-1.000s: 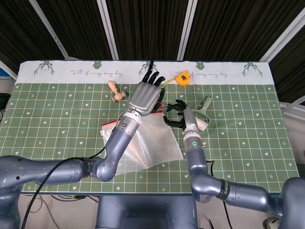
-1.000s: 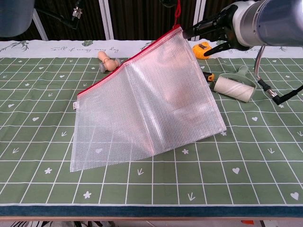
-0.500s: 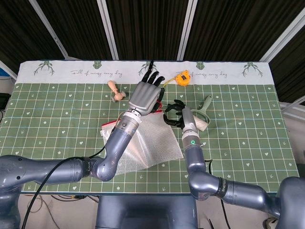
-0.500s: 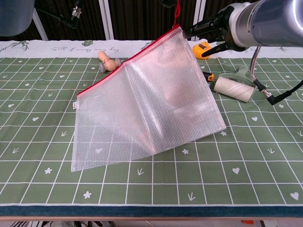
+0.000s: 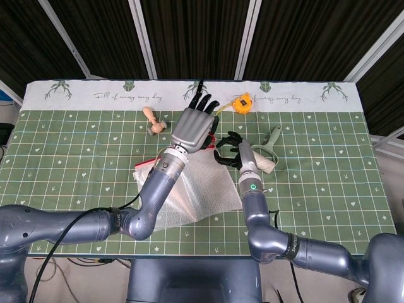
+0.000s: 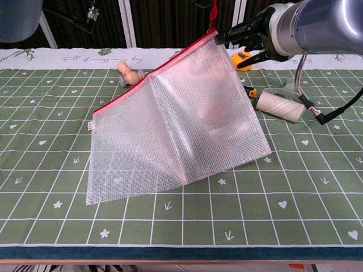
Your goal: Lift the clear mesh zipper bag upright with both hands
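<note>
Left robot hand (image 5: pixel 194 124): we are holding it over the counter's middle, fingers extended and slightly apart, behind the raised corner of the clear mesh zipper bag (image 6: pixel 176 124); whether it is pinching the bag we cannot tell.

Right robot hand (image 5: pixel 230 150): we are curling its fingers just beside that raised corner; grip unclear.

Bag: we are seeing it tilting, red zipper edge uppermost, lower edge resting on the green gridded counter (image 6: pixel 317 187) toward the front.
</note>
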Available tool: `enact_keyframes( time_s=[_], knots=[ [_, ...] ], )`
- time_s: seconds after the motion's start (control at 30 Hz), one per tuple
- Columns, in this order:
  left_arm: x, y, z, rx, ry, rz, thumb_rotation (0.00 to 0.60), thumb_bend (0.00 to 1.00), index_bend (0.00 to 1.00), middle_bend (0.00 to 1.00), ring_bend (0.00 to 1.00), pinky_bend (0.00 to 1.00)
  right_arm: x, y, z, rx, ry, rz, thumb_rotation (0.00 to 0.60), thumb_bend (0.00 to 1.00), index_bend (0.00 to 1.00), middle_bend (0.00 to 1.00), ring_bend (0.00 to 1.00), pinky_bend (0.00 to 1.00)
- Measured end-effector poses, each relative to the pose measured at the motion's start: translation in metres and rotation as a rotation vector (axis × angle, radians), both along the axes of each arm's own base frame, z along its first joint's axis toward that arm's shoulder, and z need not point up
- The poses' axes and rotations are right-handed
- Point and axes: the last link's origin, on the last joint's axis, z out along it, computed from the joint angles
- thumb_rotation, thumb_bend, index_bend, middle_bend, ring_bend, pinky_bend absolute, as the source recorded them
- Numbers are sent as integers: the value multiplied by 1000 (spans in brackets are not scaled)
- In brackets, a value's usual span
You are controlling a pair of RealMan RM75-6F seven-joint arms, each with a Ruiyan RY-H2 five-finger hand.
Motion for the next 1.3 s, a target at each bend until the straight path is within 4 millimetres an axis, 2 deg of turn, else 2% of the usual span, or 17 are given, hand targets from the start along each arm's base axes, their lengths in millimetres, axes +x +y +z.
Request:
enact_keyframes(
  time_s=[0.43,0.67,1.3],
  knots=[
    [0,1,0,1,1,0,600,378,611,161,0,0,7,-2,-2,1,-7,8,600,455,553,158,45,233],
    [-1,2,0,2,2,1,600,378,612,160,0,0,9,-2,-4,2,-12,8,600,505,609,172,45,233],
    [-7,1,3,5,0,13,600,379,611,160,0,0,12,2,4,3,-40,20,600,581,627,188,45,233]
  ],
)
